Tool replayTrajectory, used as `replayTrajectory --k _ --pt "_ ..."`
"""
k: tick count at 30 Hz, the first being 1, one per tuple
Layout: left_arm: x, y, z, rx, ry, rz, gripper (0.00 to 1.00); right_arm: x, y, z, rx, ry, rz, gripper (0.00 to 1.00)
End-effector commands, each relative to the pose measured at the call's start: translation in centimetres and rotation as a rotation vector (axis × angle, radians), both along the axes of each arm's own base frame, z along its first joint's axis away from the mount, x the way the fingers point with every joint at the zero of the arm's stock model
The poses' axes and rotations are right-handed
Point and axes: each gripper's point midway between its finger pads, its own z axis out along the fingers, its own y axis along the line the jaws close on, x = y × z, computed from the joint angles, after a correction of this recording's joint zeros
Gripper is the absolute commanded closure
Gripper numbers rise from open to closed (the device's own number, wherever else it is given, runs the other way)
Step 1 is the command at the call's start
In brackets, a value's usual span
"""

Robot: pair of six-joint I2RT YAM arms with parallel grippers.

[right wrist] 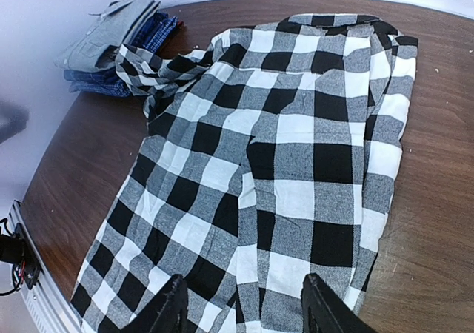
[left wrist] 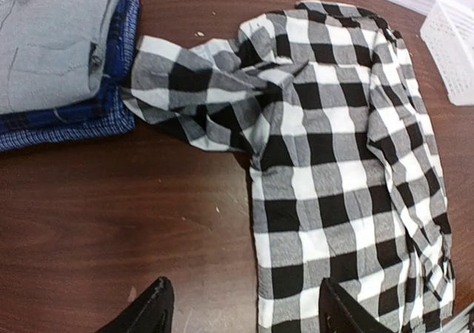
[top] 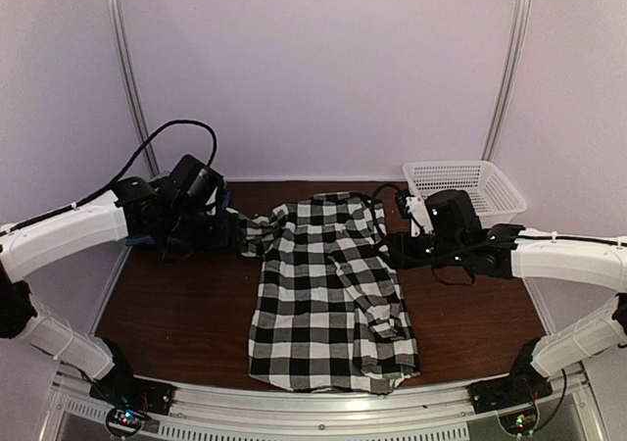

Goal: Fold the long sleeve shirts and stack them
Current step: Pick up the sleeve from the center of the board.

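On the table [top: 176,314] we note the plaid shirt [top: 328,294] flat at centre, one sleeve bunched against the folded stack [left wrist: 52,52] far left. Basket [top: 465,181] far right. Left claw [left wrist: 243,296] and right claw [right wrist: 244,288] both gape.

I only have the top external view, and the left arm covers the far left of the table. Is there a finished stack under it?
Observer: Yes. The left wrist view shows a folded grey shirt lying on top of folded blue shirts.
Operator: Where is the plaid's sleeve on that side?
Observer: The plaid shirt has that sleeve bunched up, and its end reaches the edge of the stack.
Operator: Is either gripper holding cloth?
Observer: No. In the wrist views the left gripper and the right gripper both have their fingers apart with nothing gripped.
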Motion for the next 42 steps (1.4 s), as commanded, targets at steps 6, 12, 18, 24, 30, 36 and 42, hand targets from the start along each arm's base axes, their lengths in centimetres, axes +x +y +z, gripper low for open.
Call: replayTrajectory --k 6,12,18,24,30,36,42 --pt "9.7 1.1 1.1 0.005 -0.109 0.004 0.32 -0.5 -0.9 3.5 0.033 -0.076 -0.009 0.45" --pt "13.0 -3.3 -0.4 0.004 -0.074 -0.139 0.33 -0.8 -2.0 4.4 0.023 -0.104 -0.034 0.44" --pt "15.0 -6.7 -1.8 0.057 -0.08 -0.252 0.33 -1.2 -2.7 5.3 0.023 -0.125 -0.044 0.43" --pt "16.1 -9.4 -4.8 0.176 -0.044 -0.332 0.33 -1.4 -3.1 5.7 0.023 -0.132 -0.053 0.42" --pt "16.9 -9.9 -7.8 0.244 -0.011 -0.352 0.33 -1.6 -3.3 5.8 0.029 -0.13 -0.057 0.42" --pt "17.6 -9.4 -10.1 0.306 0.007 -0.339 0.37 -1.6 -3.4 5.7 0.032 -0.128 -0.061 0.42" --pt "18.0 -8.8 -11.0 0.34 0.011 -0.305 0.58 -1.7 -3.3 5.4 0.042 -0.121 -0.058 0.42"
